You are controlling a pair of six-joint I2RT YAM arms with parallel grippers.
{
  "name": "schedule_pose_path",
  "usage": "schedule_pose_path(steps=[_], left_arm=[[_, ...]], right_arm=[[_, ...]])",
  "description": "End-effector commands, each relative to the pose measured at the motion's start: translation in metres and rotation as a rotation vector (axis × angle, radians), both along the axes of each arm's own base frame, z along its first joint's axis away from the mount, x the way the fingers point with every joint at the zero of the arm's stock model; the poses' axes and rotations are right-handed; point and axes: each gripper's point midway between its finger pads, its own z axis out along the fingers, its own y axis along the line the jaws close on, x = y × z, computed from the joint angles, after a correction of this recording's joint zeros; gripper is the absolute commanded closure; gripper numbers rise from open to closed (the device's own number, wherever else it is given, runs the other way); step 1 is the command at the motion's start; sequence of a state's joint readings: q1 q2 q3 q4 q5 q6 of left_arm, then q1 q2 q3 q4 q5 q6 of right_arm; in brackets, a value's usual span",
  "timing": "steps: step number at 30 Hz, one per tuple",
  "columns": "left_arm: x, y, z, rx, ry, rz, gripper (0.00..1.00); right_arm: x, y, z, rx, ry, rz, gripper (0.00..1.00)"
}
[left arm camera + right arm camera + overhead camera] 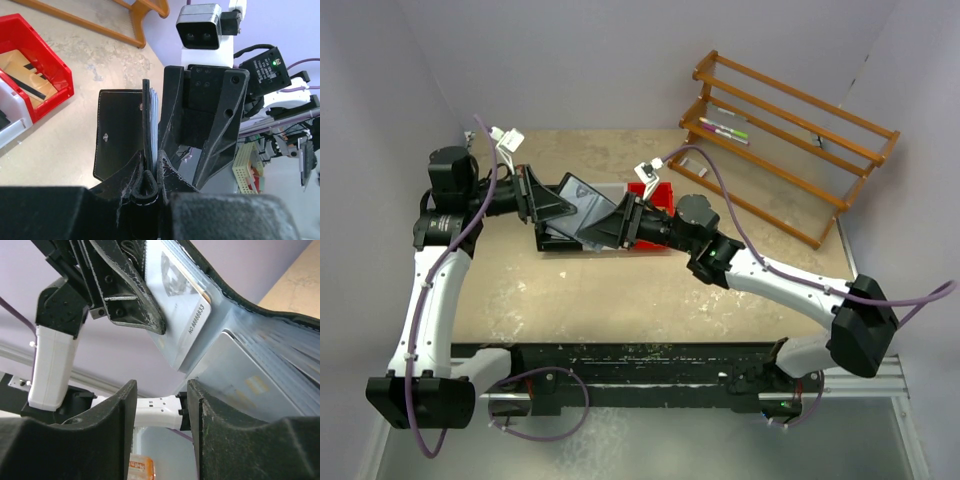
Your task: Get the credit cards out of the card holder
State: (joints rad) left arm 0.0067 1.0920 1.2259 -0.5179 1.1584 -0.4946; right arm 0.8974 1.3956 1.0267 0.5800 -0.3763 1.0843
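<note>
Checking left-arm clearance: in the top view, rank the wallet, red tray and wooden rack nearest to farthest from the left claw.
1. Wallet, held in the left claw.
2. Red tray, to its right.
3. Wooden rack, far right corner.

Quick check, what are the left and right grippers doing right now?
Left gripper: closed, pinching the card holder by its edge.
Right gripper: open, holding nothing, close to the credit cards.
</note>
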Motion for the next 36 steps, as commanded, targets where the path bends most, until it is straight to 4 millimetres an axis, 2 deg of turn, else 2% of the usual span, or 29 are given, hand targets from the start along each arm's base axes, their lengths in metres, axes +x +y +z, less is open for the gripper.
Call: schedule_pose_path(steps=[1,11,15,19,26,27,29,36], left_arm=[[-0.018,-0.005,0.029,-0.076,-0.039,-0.071,1.00],[-0.031,-0.007,0.037,-0.117,-0.006,-0.107,1.00],[-0.036,-0.008,0.040,-0.123,-0.008,-0.116,1.00],[-0.039,-0.008,0.038,-0.127,0.004,-0.124,1.00],[-0.044,-0.008,0.034,-0.131,0.017,-0.137,0.95],[-0.045,-0.008,0.034,-0.132,0.022,-0.141,0.95],[-0.047,-0.008,0.035,-0.134,0.021,-0.148,0.93],[-0.051,-0.009,0.040,-0.154,0.030,-0.167,0.88]], right_arm=[[0.002,-0.001,0.040,0.141,-0.050,-0.017,0.54],[0.006,0.010,0.040,0.195,-0.015,0.014,0.66],[0.004,0.010,0.039,0.224,-0.002,0.028,0.75],[0.005,0.007,0.050,0.290,0.010,0.026,0.80],[0.011,0.005,0.055,0.323,0.036,-0.007,1.00],[0.011,0.004,0.058,0.328,0.032,-0.008,1.00],[0.010,0.002,0.046,0.309,0.046,-0.015,1.00],[0.010,-0.008,0.032,0.288,0.054,-0.046,1.00]])
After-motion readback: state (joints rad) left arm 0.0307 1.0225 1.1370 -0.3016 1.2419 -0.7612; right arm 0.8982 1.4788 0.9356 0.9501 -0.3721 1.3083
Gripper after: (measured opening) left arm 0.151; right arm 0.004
